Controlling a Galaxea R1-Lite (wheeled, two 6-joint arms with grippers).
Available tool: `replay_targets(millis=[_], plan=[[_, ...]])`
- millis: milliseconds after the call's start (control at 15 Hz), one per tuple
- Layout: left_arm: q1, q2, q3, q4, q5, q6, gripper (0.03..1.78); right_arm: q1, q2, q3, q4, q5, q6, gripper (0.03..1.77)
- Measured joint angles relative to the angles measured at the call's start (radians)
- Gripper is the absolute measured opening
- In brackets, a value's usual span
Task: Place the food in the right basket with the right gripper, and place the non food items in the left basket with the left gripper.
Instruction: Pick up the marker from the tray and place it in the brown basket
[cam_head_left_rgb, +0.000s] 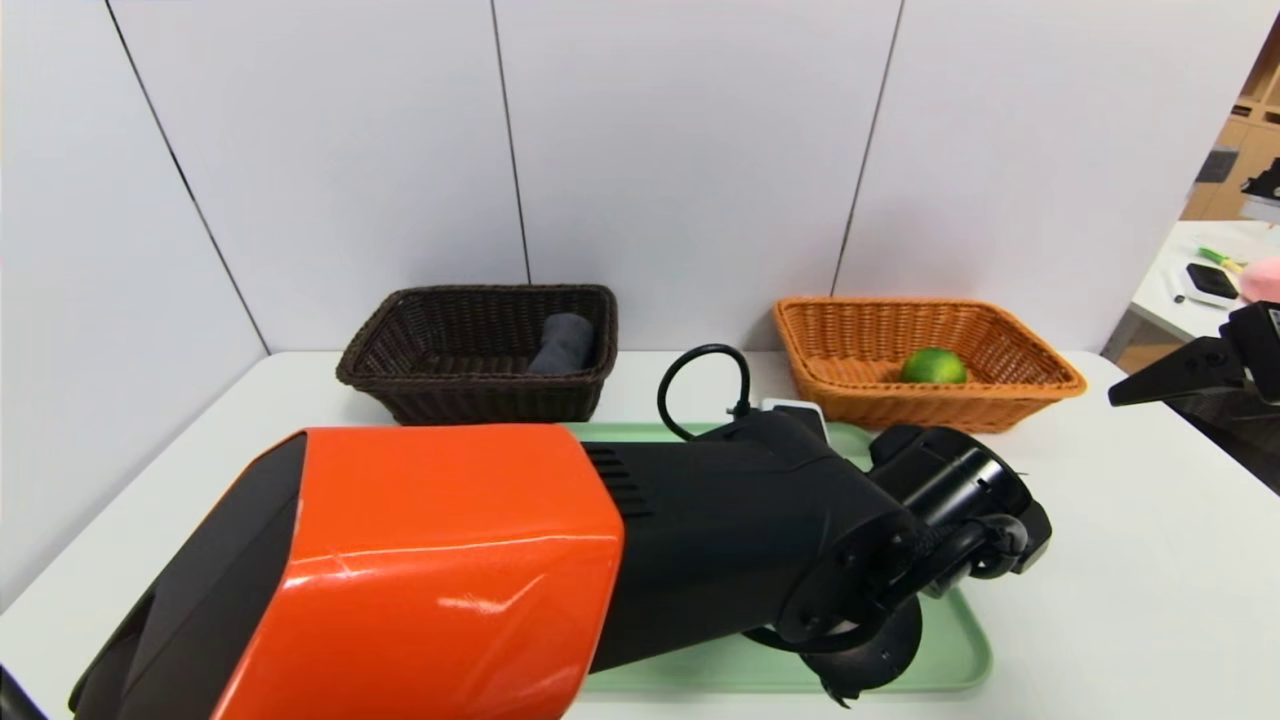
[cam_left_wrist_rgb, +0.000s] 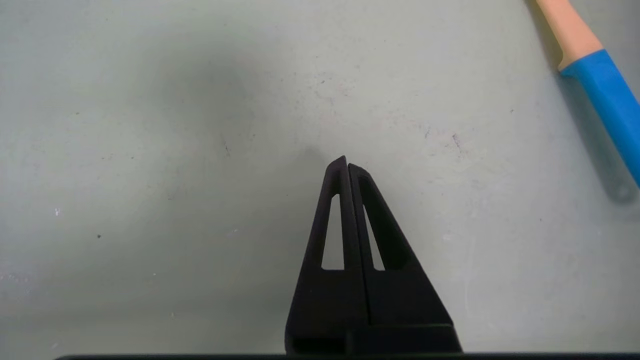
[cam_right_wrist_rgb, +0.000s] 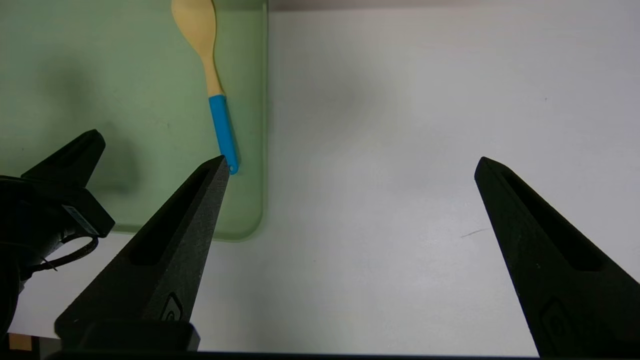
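Hovering over the pale green tray (cam_head_left_rgb: 960, 650), the left tool (cam_left_wrist_rgb: 346, 165) was clenched on nothing, its two black fingers pressed flat together just above bare tray floor. Open tray lay all around its tip in the left wrist view; the only thing near was the wooden spoon (cam_left_wrist_rgb: 595, 85), off to one side and apart from the fingers. From the right wrist view the spoon (cam_right_wrist_rgb: 212, 75) lay close along the short right edge of the tray (cam_right_wrist_rgb: 125, 100), its pale bowl away from the camera and its blue handle ending short of the rounded corner. Beyond that edge the white surface (cam_right_wrist_rgb: 400, 125) ran bare and wide.

The right tool (cam_right_wrist_rgb: 350, 165) hung released, fingers spread far apart, above that bare stretch beside the tray; in the head view only a dark finger (cam_head_left_rgb: 1170, 380) showed at the right edge.

At the back of the surface (cam_head_left_rgb: 1150, 560), against the wall panels, stood both baskets, well apart with clear room between them. The dark brown left basket (cam_head_left_rgb: 400, 390) held a rolled grey towel (cam_head_left_rgb: 563, 343) leaning at its right end. The orange-tan right basket (cam_head_left_rgb: 1000, 405) held the green fruit (cam_head_left_rgb: 933, 366), round and glossy, resting on its floor near the middle. The left arm's orange and black shell hid much of the tray in the head view.
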Motion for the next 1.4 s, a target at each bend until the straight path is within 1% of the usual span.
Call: replay_targets(millis=[200,467,600,733,867,1000,1200,1333,1400], plan=[[-0.004,-0.007,0.000,0.003,0.000,0.004,0.04,0.000,0.002,0.002,-0.001,0.000,0.000,1.70],[-0.010,-0.019,0.000,0.020,0.000,0.041,0.04,0.000,0.010,0.002,-0.001,0.002,0.000,1.70],[-0.021,-0.032,0.000,0.050,-0.001,0.046,0.39,0.000,0.013,0.002,-0.002,0.004,0.000,1.70],[-0.025,-0.054,0.000,0.050,-0.001,0.068,0.69,0.000,0.016,0.001,-0.002,0.014,0.000,1.70],[-0.024,-0.081,0.001,0.054,0.003,0.115,0.93,-0.001,0.018,0.002,-0.002,0.017,0.000,1.70],[-0.021,-0.105,0.004,0.053,0.025,0.162,1.10,-0.003,0.019,0.002,-0.003,0.018,0.001,1.70],[-0.013,-0.134,0.030,0.068,0.034,0.159,1.30,-0.014,0.019,0.001,-0.010,0.037,0.000,1.70],[-0.002,-0.170,0.055,0.119,0.026,0.155,1.39,-0.018,0.019,0.003,-0.026,0.039,0.001,1.70],[0.006,-0.190,0.064,0.158,0.006,0.147,1.42,-0.018,0.019,0.003,-0.029,0.039,0.002,1.70]])
